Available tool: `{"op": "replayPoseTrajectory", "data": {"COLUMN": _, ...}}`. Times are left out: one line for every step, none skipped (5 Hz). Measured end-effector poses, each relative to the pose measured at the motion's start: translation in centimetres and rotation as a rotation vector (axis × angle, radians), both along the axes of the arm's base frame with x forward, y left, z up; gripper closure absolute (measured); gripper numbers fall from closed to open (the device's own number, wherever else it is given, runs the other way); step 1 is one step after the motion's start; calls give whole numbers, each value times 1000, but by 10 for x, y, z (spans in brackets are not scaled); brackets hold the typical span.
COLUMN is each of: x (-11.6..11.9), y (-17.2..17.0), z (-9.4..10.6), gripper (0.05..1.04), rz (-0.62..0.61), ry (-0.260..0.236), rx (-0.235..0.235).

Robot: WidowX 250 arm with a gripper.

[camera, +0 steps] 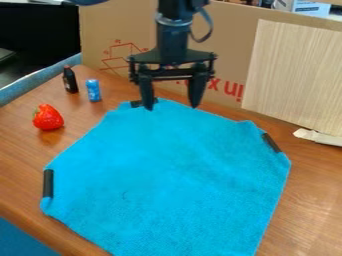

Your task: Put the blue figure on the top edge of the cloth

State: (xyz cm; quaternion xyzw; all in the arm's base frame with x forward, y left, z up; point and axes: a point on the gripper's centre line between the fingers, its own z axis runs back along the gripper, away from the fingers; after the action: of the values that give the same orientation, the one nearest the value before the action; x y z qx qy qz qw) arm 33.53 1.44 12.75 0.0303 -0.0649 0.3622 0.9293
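One claw [171, 107], top centre, spread, over far edge of one fuzzy blue cloth [167, 175]. One blue figure [93, 90], small cylinder, upper left, off cloth. One dark bottle [70, 80], one glossy red strawberry [47, 118] left. Three black strips [48, 183] on cloth corners. Wood-grain tabletop [314, 200].

Black arm, dark looped cable.

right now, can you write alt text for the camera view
The open jaws of a black robot arm hang over the far edge of a blue cloth on a wooden table; a small blue can, dark bottle and strawberry sit at left.
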Motion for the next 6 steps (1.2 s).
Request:
{"op": "replayPoseTrajectory", "data": {"x": 12, "y": 31, "z": -7, "gripper": 84, "rz": 85, "ry": -26, "rx": 12}}
{"op": "replayPoseTrajectory", "data": {"x": 19, "y": 55, "z": -13, "gripper": 84, "rz": 160, "ry": -81, "rx": -1}}
{"op": "replayPoseTrajectory", "data": {"x": 23, "y": 89, "z": -17, "gripper": 84, "rz": 242, "ry": -138, "rx": -17}}
{"op": "replayPoseTrajectory", "data": {"x": 25, "y": 114, "z": -27, "gripper": 84, "rz": 297, "ry": -148, "rx": -14}}
{"op": "replayPoseTrajectory", "data": {"x": 28, "y": 140, "z": -35, "gripper": 84, "rz": 350, "ry": -151, "rx": 1}}
{"op": "replayPoseTrajectory", "data": {"x": 33, "y": 160, "z": -41, "gripper": 84, "rz": 377, "ry": -146, "rx": 17}}
